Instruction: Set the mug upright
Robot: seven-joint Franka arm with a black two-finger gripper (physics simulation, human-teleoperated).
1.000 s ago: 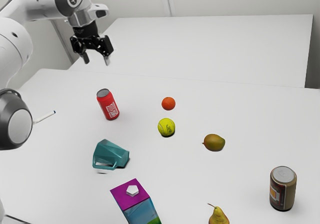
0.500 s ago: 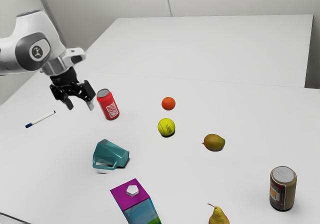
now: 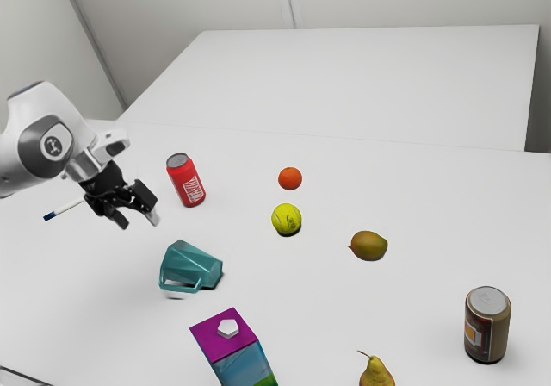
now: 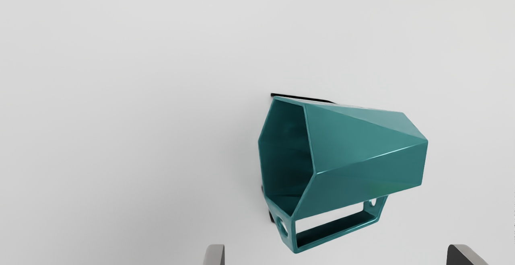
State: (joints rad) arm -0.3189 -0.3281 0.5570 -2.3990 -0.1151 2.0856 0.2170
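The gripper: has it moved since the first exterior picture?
Yes, the gripper went down that view: its tips passed from above the red can to below it.

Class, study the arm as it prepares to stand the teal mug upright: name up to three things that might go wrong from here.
The gripper is open above the table, and the mug lies on its side. Its handle juts out on the side toward the fingertips, so a descending finger might catch it. The mug's flat, slanted facets might let it twist as the fingers close. The purple-topped carton stands near the mug and might be bumped during turning.
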